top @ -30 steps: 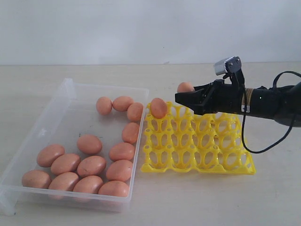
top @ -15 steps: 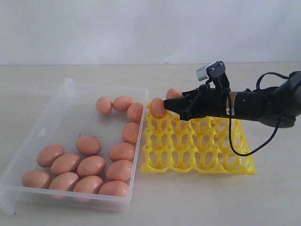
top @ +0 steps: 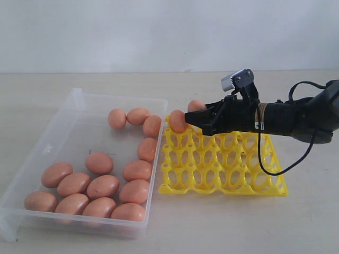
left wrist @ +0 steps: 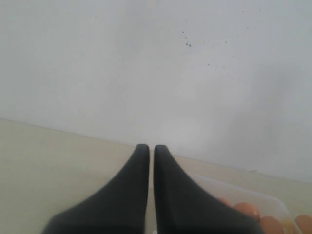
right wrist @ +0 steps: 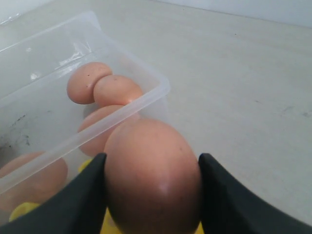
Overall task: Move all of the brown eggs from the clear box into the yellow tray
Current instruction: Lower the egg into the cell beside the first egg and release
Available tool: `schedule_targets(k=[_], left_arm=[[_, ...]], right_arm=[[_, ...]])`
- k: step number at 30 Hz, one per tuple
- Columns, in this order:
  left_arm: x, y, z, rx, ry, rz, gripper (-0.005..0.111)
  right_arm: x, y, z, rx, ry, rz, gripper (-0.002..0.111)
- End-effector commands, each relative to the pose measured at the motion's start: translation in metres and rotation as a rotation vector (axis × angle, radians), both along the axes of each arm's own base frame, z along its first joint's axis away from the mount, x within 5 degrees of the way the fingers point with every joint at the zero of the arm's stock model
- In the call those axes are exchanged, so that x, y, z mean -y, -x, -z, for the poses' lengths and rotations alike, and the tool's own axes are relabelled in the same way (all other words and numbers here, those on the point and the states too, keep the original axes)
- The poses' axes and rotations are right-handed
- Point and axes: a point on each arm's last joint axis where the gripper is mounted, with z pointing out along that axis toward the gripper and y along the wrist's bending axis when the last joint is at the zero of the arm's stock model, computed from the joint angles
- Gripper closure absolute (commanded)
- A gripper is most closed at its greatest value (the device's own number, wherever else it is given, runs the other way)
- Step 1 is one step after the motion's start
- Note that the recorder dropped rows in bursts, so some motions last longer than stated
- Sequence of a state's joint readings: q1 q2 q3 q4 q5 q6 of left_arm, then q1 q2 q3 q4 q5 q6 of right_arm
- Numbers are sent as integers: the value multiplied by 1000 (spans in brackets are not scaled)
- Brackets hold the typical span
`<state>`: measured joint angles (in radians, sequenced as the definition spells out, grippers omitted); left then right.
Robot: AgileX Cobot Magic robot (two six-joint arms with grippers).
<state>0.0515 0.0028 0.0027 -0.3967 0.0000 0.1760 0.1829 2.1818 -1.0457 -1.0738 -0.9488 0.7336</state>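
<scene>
just pale beige tabletop beneath the clear box, white wall behind

The right arm stretches out level, and the right gripper clamps a brown egg. The left gripper has its fingers nearly touching.

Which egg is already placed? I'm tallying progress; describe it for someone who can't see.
Find the yellow tray beside the clear box. One brown egg sits in its far corner cup, nearest the box. It alone is seated in a cup.
</scene>
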Motion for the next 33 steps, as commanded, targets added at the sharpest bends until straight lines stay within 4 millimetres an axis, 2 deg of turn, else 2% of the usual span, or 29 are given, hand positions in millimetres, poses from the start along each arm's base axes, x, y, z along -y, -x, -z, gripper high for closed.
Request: schedule_targets(k=[1,4,15,24,27,33], left_arm=[[0,0,-1,5,-1,4,103],[0,0,-1,5,-1,4,103],[0,0,-1,5,-1,4,103],[0,0,-1,5,-1,4,103],[0,0,-1,5,-1,4,103],[0,0,-1,5,-1,4,103]], right_arm=[[1,-1,-1,3,14,7,109],[3,-2,3,-11,53,23,109],[1,-1,0,4,19,0,109],[-9,1,0,0,18,-5,107],[-8,0,0,-5,22,11,99],[-7,-1,2,-16,37,29,72]])
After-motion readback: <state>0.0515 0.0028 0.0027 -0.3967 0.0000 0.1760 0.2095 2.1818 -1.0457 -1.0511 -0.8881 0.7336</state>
